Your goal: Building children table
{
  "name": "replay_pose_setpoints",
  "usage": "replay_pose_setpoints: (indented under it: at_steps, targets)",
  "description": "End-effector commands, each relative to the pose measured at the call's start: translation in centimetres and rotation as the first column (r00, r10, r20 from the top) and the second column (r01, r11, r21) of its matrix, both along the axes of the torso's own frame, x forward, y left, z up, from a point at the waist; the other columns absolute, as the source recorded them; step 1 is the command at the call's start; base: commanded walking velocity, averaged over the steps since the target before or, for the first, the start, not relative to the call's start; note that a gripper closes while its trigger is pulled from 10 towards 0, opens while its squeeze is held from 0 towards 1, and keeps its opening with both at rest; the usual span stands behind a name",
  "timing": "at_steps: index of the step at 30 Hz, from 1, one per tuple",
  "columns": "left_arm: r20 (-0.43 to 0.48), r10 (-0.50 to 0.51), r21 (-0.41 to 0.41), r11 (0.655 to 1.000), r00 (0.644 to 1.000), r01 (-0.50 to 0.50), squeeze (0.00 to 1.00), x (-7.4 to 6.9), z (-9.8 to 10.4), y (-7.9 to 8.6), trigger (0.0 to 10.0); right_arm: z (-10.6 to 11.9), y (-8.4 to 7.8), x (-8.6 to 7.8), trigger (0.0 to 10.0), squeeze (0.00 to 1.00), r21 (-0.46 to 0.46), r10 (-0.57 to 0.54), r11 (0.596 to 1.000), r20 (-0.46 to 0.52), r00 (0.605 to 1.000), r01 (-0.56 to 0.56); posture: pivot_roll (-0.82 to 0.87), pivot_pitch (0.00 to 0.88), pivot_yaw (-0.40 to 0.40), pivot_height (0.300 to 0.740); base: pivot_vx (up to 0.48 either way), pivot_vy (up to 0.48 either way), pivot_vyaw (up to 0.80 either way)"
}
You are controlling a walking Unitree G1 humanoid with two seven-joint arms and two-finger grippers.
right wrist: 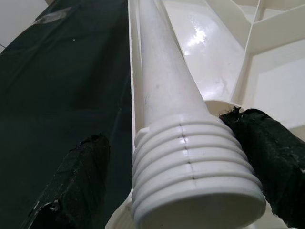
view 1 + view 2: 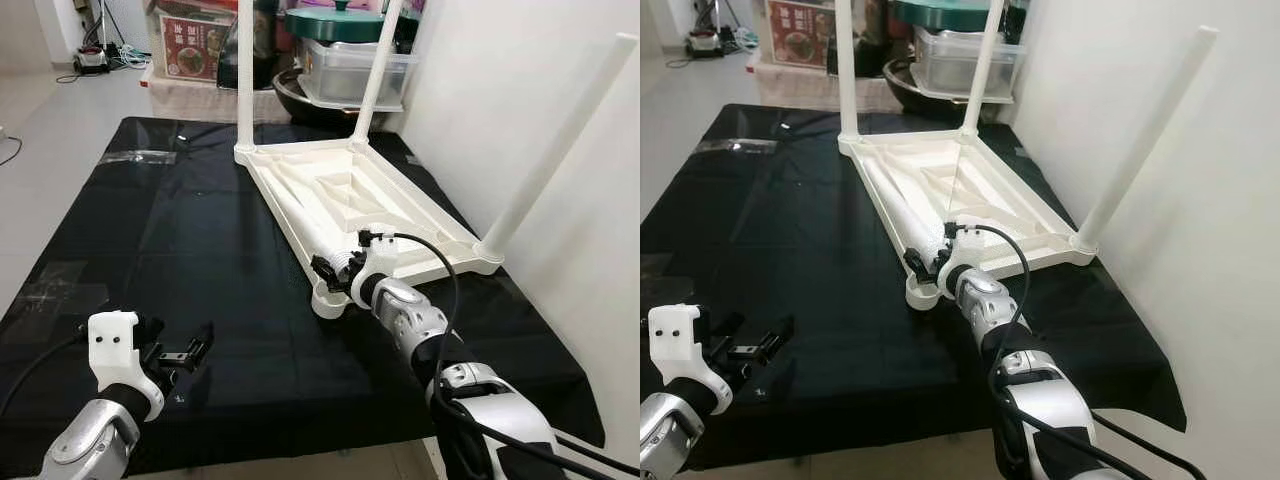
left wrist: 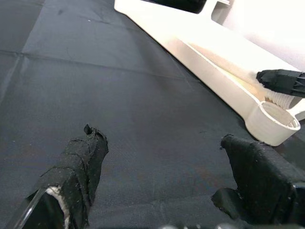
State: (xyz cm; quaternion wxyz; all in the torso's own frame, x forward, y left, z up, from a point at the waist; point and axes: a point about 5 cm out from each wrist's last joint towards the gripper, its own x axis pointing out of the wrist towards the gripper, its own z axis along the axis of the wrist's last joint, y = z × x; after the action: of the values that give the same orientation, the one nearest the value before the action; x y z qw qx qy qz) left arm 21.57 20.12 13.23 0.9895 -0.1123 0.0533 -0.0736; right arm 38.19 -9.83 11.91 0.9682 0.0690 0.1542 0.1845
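The white children's table top (image 2: pixel 400 200) lies upside down on a black cloth (image 2: pixel 180 230). Three white legs stand up from its corners: two at the far end (image 2: pixel 245 70) (image 2: pixel 378 70) and one at the near right (image 2: pixel 560 140). A loose fourth leg (image 2: pixel 300 205) lies along the top's left edge. My right gripper (image 2: pixel 342 262) is open around its threaded end (image 1: pixel 190 167), just above the empty corner socket (image 2: pixel 330 300). My left gripper (image 2: pixel 185 352) hovers open over the cloth at the near left, holding nothing.
A white wall (image 2: pixel 520 60) runs close along the right side of the table top. Plastic storage boxes and a green-lidded pot (image 2: pixel 350 50) stand behind the far end. Bare floor (image 2: pixel 50 120) lies to the left of the cloth.
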Motion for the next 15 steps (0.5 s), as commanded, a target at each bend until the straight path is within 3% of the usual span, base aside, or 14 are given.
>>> replay_pose_setpoints:
  at_steps: [1,9,10,11,12,13,14,15]
  targets:
    - [-0.015,-0.006,0.0,1.0,1.0,0.006,0.0,-0.05,-0.22,-0.13,10.0,-0.28,-0.16,-0.04,10.0,0.0,-0.008,-0.008,1.0,-0.008,1.0,0.007,0.16,0.0,-0.149,0.74,0.0,0.0,0.0]
    - [-0.015,-0.007,0.001,1.0,1.0,0.007,0.0,-0.04,-0.21,-0.14,10.0,-0.34,-0.29,-0.03,10.0,0.0,-0.004,-0.018,1.0,-0.007,1.0,0.018,0.16,0.0,-0.149,0.74,0.0,0.0,0.0]
    - [-0.015,-0.007,0.002,1.0,1.0,0.007,0.0,-0.04,-0.21,-0.15,10.0,-0.25,-0.28,0.01,6.5,0.0,0.001,-0.021,1.0,0.0,1.0,0.021,0.16,0.0,-0.15,0.74,0.0,0.0,0.0]
    - [-0.015,-0.007,0.002,1.0,1.0,0.007,0.0,-0.04,-0.21,-0.15,10.0,-0.25,-0.28,0.01,6.5,0.0,0.001,-0.021,1.0,0.0,1.0,0.021,0.16,0.0,-0.15,0.74,0.0,0.0,0.0]
    - [-0.016,-0.007,0.002,1.0,1.0,0.007,0.0,-0.05,-0.21,-0.17,10.0,-0.19,-0.26,0.04,1.1,0.0,0.005,-0.023,1.0,0.006,1.0,0.023,0.16,0.0,-0.152,0.74,0.0,0.0,0.0]
    - [-0.016,-0.007,0.002,1.0,1.0,0.007,0.0,-0.05,-0.21,-0.17,10.0,-0.19,-0.26,0.04,1.1,0.0,0.005,-0.023,1.0,0.006,1.0,0.023,0.16,0.0,-0.152,0.74,0.0,0.0,0.0]
    - [-0.015,-0.007,0.002,1.0,1.0,0.007,0.0,-0.05,-0.2,-0.19,10.0,-0.1,-0.27,0.08,0.0,0.0,0.017,-0.035,0.999,0.016,0.999,0.034,0.16,0.0,-0.153,0.74,0.0,0.0,0.0]
    - [-0.015,-0.006,0.002,1.0,1.0,0.006,0.0,-0.05,-0.2,-0.2,10.0,0.01,-0.25,0.11,0.0,0.0,0.031,-0.043,0.999,0.026,0.999,0.042,0.16,0.0,-0.153,0.74,0.0,0.0,0.0]
